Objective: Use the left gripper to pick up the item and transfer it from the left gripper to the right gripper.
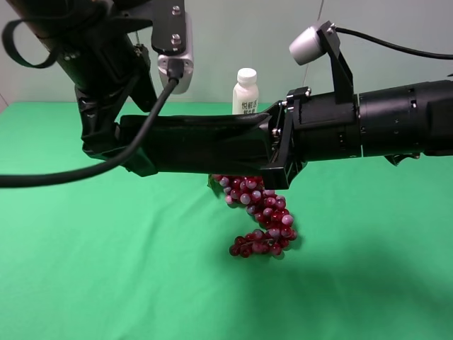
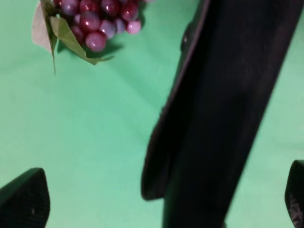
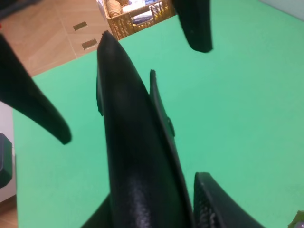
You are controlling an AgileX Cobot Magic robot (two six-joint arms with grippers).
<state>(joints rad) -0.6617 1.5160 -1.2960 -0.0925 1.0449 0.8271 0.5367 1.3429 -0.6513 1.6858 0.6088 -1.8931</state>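
The capped white bottle stands at the back, and a wicker basket holds things too blurred to name. The item hangs level above the grapes — right gripper clamped on one end, left gripper jaws wide apart around it.

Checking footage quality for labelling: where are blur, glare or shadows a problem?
Left wrist: the case is blurred, featureless black; grapes sharper. Right wrist: soft sheen on the case, edges clear. Exterior high: sharp, soft shadows on the green cloth.
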